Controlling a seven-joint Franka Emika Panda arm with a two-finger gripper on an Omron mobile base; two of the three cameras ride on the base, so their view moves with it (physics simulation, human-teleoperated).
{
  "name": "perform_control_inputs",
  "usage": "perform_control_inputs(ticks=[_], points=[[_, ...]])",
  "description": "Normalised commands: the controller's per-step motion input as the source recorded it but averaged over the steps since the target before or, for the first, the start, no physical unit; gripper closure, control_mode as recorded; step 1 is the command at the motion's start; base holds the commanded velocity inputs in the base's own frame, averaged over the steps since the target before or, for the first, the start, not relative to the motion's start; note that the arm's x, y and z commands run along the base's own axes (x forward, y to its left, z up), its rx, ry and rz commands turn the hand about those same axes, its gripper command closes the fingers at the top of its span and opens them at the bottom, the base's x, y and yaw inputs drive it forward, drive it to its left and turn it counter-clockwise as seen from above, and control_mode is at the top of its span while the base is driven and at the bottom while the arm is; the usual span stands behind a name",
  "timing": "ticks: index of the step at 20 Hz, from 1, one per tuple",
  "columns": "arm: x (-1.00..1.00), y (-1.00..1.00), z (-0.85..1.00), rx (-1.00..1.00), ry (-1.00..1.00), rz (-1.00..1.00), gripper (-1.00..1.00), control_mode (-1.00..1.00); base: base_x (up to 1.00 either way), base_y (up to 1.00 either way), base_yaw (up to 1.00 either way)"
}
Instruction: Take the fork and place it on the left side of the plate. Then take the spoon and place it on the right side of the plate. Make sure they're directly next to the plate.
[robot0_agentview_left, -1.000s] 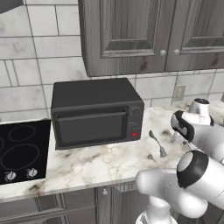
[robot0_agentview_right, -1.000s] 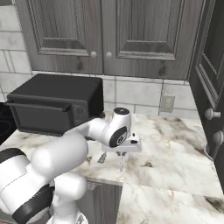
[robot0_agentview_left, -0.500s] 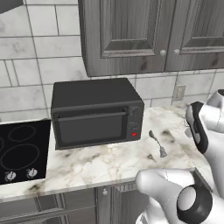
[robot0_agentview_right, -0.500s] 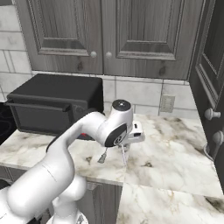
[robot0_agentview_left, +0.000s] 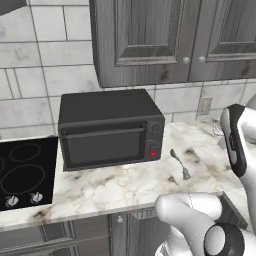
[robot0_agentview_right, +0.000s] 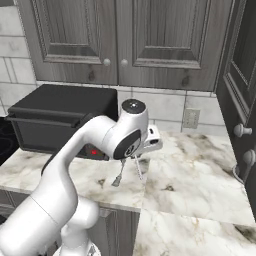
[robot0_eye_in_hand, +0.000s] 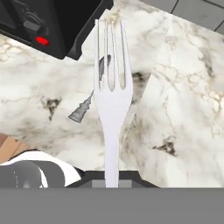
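Since the fork (robot0_eye_in_hand: 112, 94) rises tines-outward from between the gripper (robot0_eye_in_hand: 112, 181) tips in the hand view, it reads as clamped at the handle end, carried above the marble counter (robot0_eye_in_hand: 183, 109) to the right of the black toaster oven (robot0_agentview_left: 111, 127). Item: slim metal fork, judged light, rigid, smooth and prone to swivel; best held mid-handle, flat faces to the pads. Item: spoon (robot0_agentview_left: 180, 164), lying on the counter just right of the toaster oven, bowl toward the back wall.
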Motion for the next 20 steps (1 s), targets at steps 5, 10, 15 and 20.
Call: perform_control_inputs(ticks=[5,10,15,20], points=[[-0.19,0.31,0.01,0.0,0.0,0.0,1.0,-1.0,0.0,0.0,0.0],[-0.18,0.24,0.11,0.0,0.0,0.02,1.0,1.0,-0.13,0.24,0.05],[0.0,0.0,0.0,0.0,0.0,0.0,1.0,1.0,-0.34,0.81,0.21],[0.0,0.0,0.0,0.0,0.0,0.0,1.0,1.0,-0.53,0.73,0.28]])
